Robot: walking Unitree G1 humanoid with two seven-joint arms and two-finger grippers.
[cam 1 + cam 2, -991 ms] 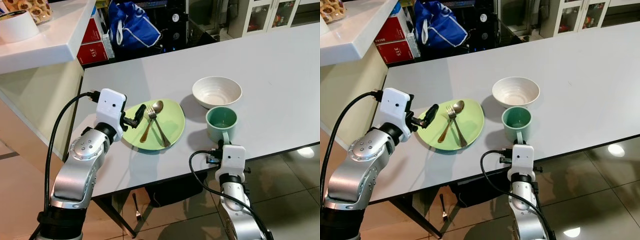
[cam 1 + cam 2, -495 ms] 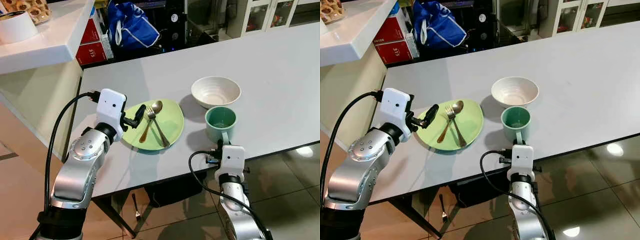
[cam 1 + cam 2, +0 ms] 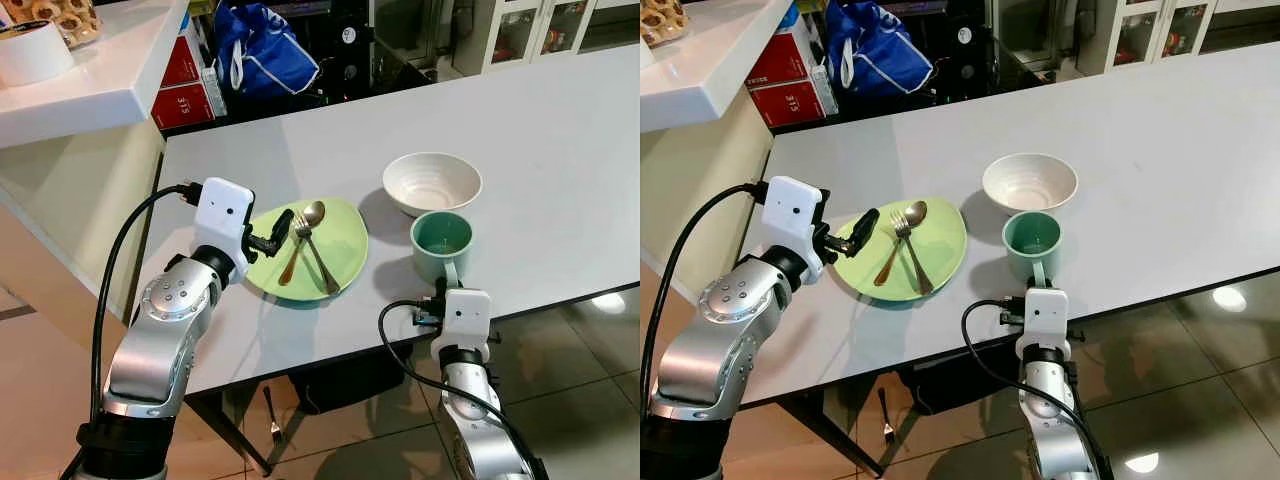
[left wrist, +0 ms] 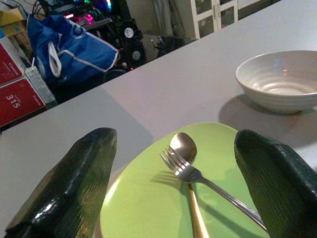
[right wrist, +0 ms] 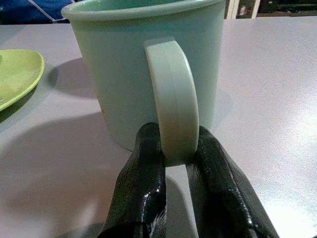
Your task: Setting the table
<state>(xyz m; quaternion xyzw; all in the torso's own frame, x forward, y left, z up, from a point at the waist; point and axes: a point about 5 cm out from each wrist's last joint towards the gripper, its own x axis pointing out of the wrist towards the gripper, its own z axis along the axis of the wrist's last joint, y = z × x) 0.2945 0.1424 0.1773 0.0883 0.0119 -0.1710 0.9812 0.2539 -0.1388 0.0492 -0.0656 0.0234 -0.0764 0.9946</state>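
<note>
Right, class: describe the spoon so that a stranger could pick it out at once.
Find the grey table, then the green plate near its front edge. Two utensils lie crossed on it; the spoon has a gold handle and rounded silver bowl, unlike the all-silver fork with prongs.

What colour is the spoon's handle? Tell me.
Gold, under a silver bowl; the spoon lies on the green plate, clearest in the left wrist view.

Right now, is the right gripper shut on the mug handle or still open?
Shut: the right gripper pinches the handle of the green mug between both black fingers.
</note>
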